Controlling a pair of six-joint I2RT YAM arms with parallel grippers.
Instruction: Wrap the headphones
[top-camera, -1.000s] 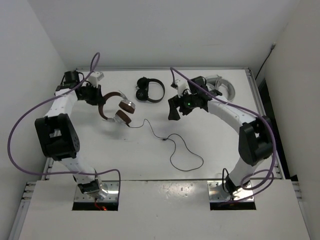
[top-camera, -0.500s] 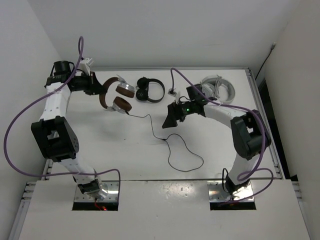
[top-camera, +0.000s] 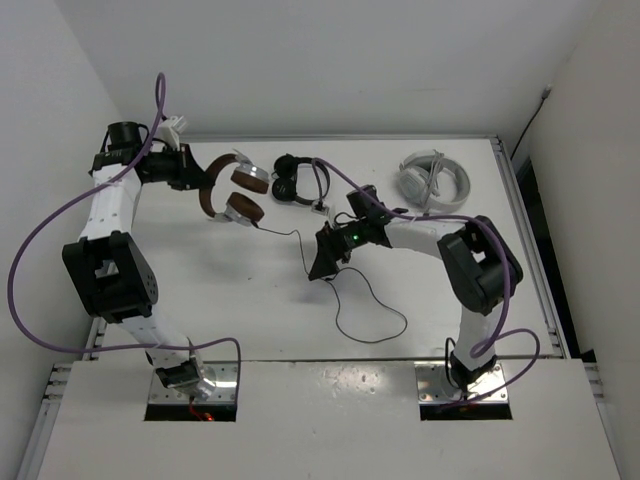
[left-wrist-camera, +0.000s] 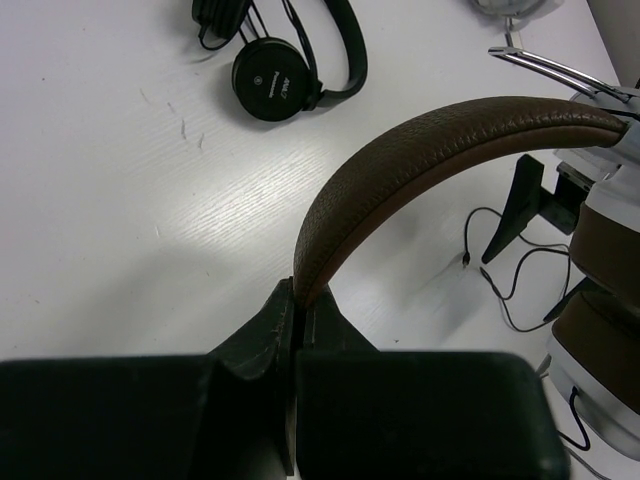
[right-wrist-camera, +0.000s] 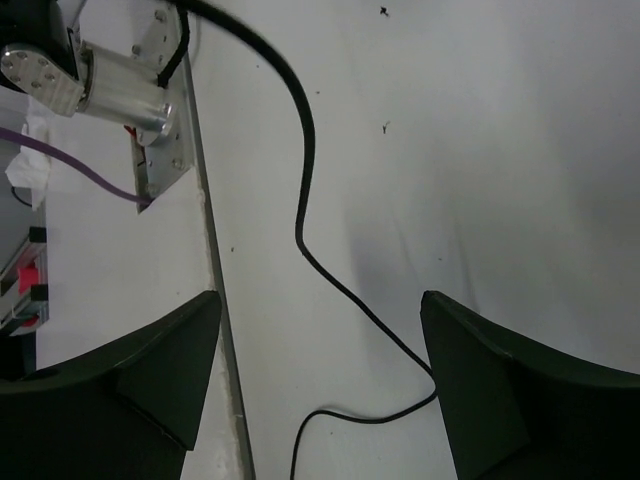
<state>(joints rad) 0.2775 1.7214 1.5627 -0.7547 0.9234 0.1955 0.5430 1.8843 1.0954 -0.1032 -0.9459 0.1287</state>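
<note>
The headphones (top-camera: 232, 190), with a brown headband (left-wrist-camera: 430, 140) and silver-and-brown earcups (left-wrist-camera: 600, 300), hang from my left gripper (top-camera: 190, 170) at the back left. In the left wrist view the left gripper (left-wrist-camera: 298, 300) is shut on the headband's middle. The thin black cable (top-camera: 345, 285) runs from the earcups across the table and ends in a loop near the middle. My right gripper (top-camera: 322, 262) is open and low over the cable. In the right wrist view the cable (right-wrist-camera: 305, 200) lies on the table between the open fingers of the right gripper (right-wrist-camera: 320, 330), meeting the right-hand finger's edge.
All-black headphones (top-camera: 298, 180) lie at the back centre and also show in the left wrist view (left-wrist-camera: 275, 75). White headphones (top-camera: 435, 180) lie at the back right. The table's near edge and an arm mount (right-wrist-camera: 150, 120) show in the right wrist view.
My right gripper has moved left and toward the near edge, down over the cable. My left gripper lifted the headphones toward the back over the last second.
</note>
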